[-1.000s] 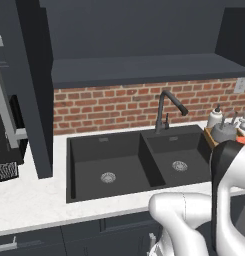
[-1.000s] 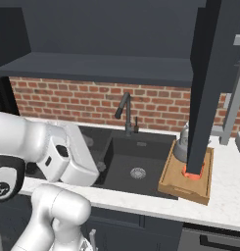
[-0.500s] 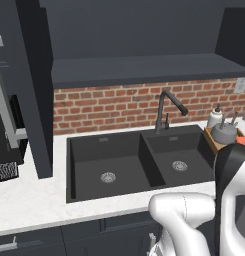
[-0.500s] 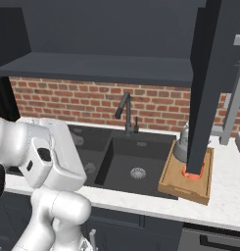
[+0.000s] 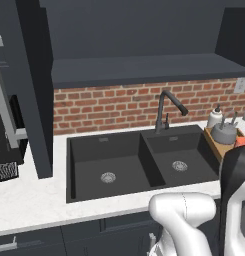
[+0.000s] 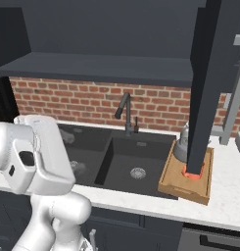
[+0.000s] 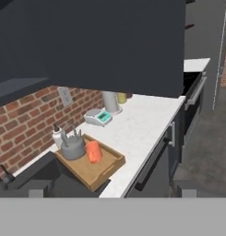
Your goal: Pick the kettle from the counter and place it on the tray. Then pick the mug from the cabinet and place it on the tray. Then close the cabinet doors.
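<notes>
A simulated kitchen is shown, with a red brick wall point(image 5: 119, 105) behind a white marbled counter point(image 7: 142, 124) into which a dark double sink point(image 5: 129, 162) with a black tap point(image 5: 166, 107) is set. In the hand view the wooden tray point(image 7: 107, 168) is seen at about 7 o'clock on the counter, just beside the sink's edge. The grey kettle point(image 7: 72, 146) stands upright at the tray's far end, and the orange mug point(image 7: 93, 151) is found next to it on the tray, very close or touching (the mug seems to lean a little, though this cannot be told for certain). A whitish soap bottle point(image 7: 57, 137) is placed just behind the kettle, off the tray. At 12 o'clock from the tray, a small scale point(image 7: 98, 117) and a pale canister point(image 7: 110, 101) are set near the wall. One cabinet door point(image 6: 207, 83) is seen swung outward over the tray in the right base view. The gripper's jaws are spread wide, with nothing held between them.
</notes>
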Motion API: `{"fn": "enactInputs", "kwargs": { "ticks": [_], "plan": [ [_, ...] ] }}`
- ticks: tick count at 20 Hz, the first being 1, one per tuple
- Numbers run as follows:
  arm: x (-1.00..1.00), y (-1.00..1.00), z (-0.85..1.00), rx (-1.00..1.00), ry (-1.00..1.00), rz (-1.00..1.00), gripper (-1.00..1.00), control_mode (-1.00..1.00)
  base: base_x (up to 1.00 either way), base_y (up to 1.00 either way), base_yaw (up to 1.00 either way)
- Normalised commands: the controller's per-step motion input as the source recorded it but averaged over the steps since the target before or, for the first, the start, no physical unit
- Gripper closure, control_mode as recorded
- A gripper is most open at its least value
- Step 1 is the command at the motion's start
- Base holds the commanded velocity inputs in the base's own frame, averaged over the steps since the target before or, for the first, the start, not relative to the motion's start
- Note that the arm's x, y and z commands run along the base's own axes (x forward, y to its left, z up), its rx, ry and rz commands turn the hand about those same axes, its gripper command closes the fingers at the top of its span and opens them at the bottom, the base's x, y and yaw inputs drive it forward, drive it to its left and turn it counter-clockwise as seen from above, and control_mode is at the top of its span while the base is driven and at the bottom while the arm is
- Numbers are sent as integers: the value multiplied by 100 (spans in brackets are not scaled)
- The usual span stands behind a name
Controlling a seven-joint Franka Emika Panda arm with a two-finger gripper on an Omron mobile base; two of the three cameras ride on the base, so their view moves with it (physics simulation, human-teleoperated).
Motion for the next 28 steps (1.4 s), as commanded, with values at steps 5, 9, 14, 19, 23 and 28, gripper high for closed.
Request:
{"fn": "enactInputs", "kwargs": {
  "ticks": [5, 9, 14, 19, 23, 28],
  "plan": [
    [-6, 12, 16, 0, 0, 0, -100, -100, 0, 0, 0],
    [-11, 15, 13, 0, 0, -1, -100, -100, 0, 0, 0],
    [-23, 1, 11, 0, -8, -9, -100, -100, 0, 0, 0],
    [-21, -12, 18, 0, -32, -11, -100, -100, 0, 0, 0],
    [-17, -39, 26, 0, -41, -1, -100, -100, 0, 0, 0],
    [-21, -60, 26, 15, -39, 0, -100, -100, 0, 0, 0]
  ]
}}
